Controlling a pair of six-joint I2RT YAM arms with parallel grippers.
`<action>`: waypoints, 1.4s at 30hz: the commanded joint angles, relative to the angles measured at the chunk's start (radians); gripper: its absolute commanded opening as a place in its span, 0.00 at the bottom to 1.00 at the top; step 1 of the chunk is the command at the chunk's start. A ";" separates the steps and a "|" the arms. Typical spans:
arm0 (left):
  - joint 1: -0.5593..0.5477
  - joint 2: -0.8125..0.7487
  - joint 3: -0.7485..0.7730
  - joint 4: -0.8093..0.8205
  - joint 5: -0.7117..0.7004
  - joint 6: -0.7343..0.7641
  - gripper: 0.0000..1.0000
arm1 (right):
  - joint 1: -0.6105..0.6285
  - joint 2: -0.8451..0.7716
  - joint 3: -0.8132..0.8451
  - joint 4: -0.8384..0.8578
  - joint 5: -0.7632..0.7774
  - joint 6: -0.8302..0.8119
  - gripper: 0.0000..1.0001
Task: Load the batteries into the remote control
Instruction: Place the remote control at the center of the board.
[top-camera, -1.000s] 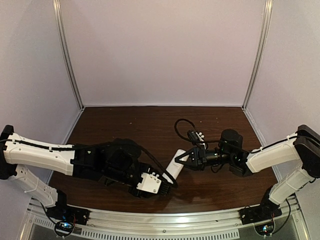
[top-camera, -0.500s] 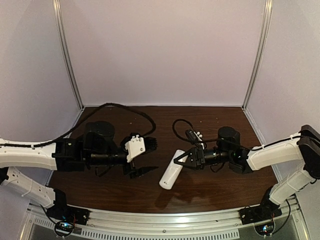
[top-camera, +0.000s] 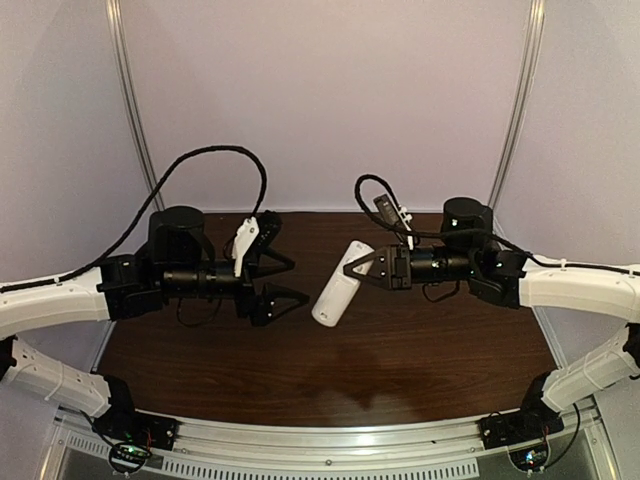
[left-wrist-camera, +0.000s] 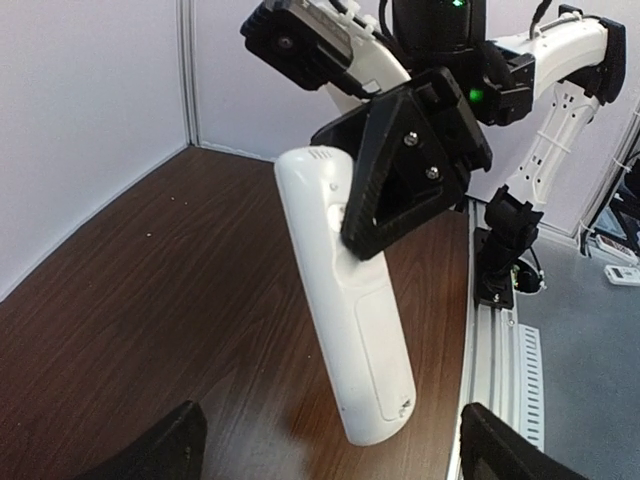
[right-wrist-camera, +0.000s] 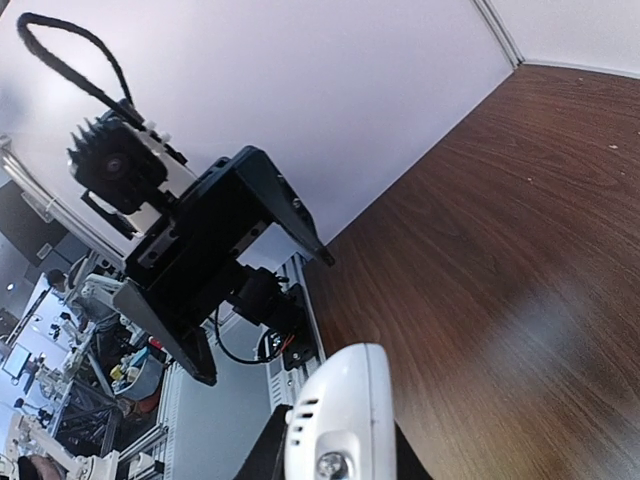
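Right tool (top-camera: 352, 268) pinched on the upper end of the remote control (top-camera: 335, 288), its black triangular fingers (left-wrist-camera: 410, 170) pressed against opposite sides. The remote is held in the air above the dark wood counter (top-camera: 400, 350), slanted, with its free lower end angled down toward the left arm. The left wrist view shows a plain white face with a seam outlining a panel on the lower half. Left tool (top-camera: 290, 278) is spread wide, level with the remote and pointed at it, just beside it but not touching. Both arms reach inward over the middle of the counter.
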 joint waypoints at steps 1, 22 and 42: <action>0.006 0.030 0.033 -0.018 -0.045 -0.005 0.86 | -0.003 0.014 0.044 -0.192 0.175 -0.068 0.00; 0.102 -0.125 -0.047 -0.090 -0.599 -0.135 0.91 | 0.026 0.200 0.215 -0.590 1.115 -0.552 0.00; 0.103 -0.181 -0.096 -0.096 -0.620 -0.133 0.91 | 0.081 0.547 0.345 -0.492 1.428 -0.727 0.02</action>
